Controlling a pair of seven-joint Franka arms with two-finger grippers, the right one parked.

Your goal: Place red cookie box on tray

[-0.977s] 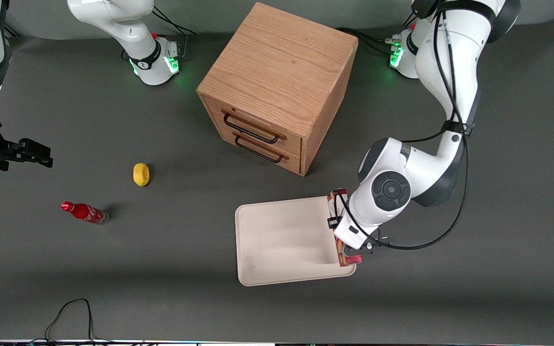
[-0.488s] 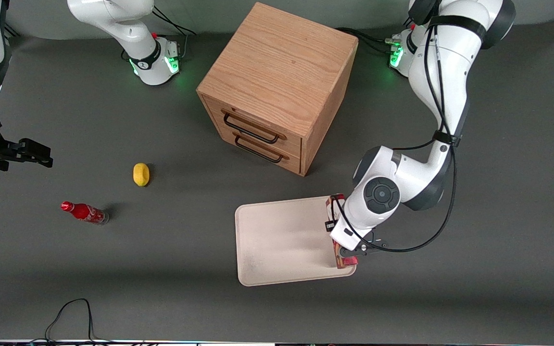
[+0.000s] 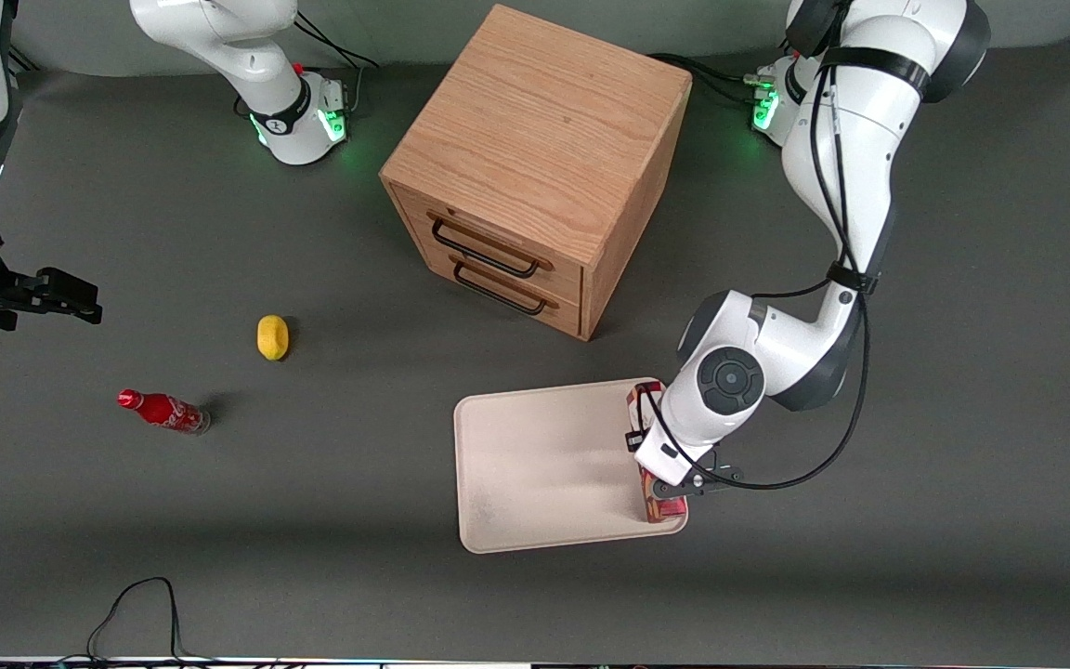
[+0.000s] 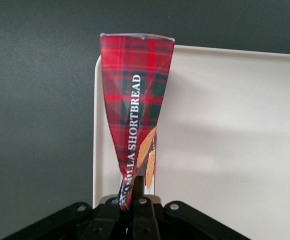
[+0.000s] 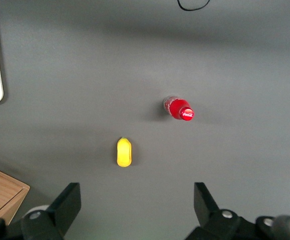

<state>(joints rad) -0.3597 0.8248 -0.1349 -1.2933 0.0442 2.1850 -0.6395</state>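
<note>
Tray [image 3: 544, 465] sits nearest the front camera, flat on the dark table [image 3: 312, 520], off-white, low rim, rounded corners. Only thing over it is the red cookie box [image 3: 651, 502], at the tray's edge toward the working arm's end, running along that short rim. Rest of the tray floor is bare.

Wrist view: box [image 4: 134, 105] is red tartan with white "SHORTBREAD" lettering and a tan cookie picture, its long side lined up with the tray rim [image 4: 97, 125], one long edge about over the rim. Cannot tell if the box touches the tray floor or hangs just above. Gripper [image 4: 134, 200] is clamped on the box, black fingers pressed tight around its middle. In the front view the gripper [image 3: 674, 478] is mostly hidden under the white wrist, over about the middle of the tray's short rim on the working arm's side.

Open table lies all round the tray. Farther from the camera, a wooden drawer cabinet [image 3: 535, 167], both drawers closed, near the tray but apart from it.

Toward the parked arm's end, well apart: small red soda bottle [image 3: 163, 411] and yellow lemon [image 3: 272, 336], the lemon farther back.
</note>
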